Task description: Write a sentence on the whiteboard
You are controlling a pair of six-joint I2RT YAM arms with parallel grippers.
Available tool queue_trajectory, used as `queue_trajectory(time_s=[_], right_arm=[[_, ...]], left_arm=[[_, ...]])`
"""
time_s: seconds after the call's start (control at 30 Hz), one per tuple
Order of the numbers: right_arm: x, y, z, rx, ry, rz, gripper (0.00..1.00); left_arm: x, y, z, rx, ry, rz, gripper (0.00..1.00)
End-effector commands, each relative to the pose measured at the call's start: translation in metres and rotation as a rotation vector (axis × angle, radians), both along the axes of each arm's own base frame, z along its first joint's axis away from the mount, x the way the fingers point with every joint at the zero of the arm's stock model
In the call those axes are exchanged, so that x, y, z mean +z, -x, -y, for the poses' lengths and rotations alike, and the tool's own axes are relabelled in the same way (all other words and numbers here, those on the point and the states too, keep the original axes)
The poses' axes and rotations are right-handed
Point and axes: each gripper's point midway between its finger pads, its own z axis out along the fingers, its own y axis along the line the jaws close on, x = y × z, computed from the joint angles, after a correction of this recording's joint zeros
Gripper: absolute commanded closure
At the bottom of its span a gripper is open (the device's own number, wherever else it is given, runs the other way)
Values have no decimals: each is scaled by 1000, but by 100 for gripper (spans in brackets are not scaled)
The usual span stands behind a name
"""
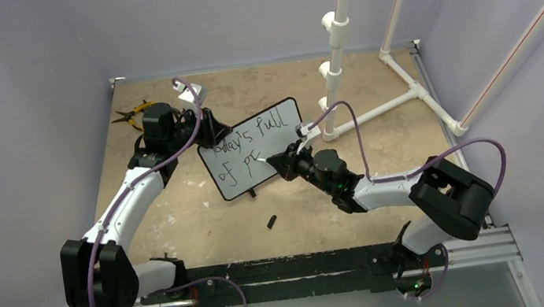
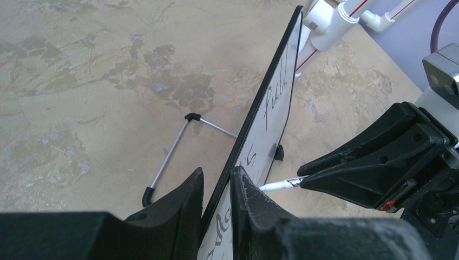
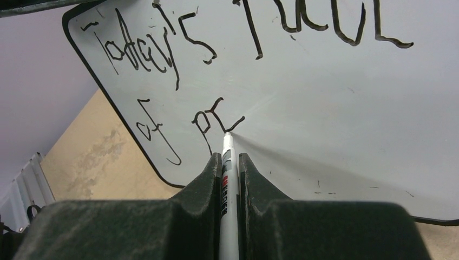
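Note:
The whiteboard [image 1: 274, 133] stands tilted near the table's middle, black-framed. My left gripper [image 1: 207, 134] is shut on its upper left edge; the left wrist view shows the board's frame [image 2: 254, 108] pinched between my gripper's [image 2: 217, 179] two fingers. The sentence [image 1: 247, 142] reads "Today's full" with "of pr" below; it shows large in the right wrist view [image 3: 178, 49]. My right gripper [image 1: 279, 162] is shut on a white marker [image 3: 227, 168], whose tip touches the board just after "pr" [image 3: 208, 122]. The marker [image 2: 281, 184] also shows in the left wrist view.
A black marker cap [image 1: 271, 222] lies on the tan table in front of the board. Yellow-handled pliers [image 1: 132, 112] lie at the back left. A white pipe frame [image 1: 396, 97] stands at the back right. The board's metal stand leg [image 2: 170, 154] rests on the table behind it.

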Motion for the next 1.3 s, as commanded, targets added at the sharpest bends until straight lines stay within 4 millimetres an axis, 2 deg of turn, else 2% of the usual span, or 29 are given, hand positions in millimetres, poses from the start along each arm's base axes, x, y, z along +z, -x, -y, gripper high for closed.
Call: queue_trajectory(time_s=[0.0, 0.23, 0.47, 0.6, 0.83, 1.1, 1.27], right_arm=[[8, -7, -2, -11, -4, 32, 100], [-6, -5, 13, -70, 20, -34, 100], [0, -12, 22, -130, 31, -26, 100], [11, -15, 25, -149, 17, -4, 100], [35, -19, 16, -122, -18, 54, 100], [42, -18, 2, -70, -42, 74, 100], [40, -15, 4, -62, -38, 74, 100]], left_arm=[[-24, 8, 2, 2, -12, -94, 78], [-23, 8, 3, -1, -10, -93, 78], [-24, 8, 2, 0, -12, -93, 78], [-24, 8, 2, 2, -12, -95, 78], [-25, 8, 2, 1, -14, -94, 78], [-25, 8, 2, 5, -15, -95, 78], [-25, 8, 2, 4, -15, -95, 78]])
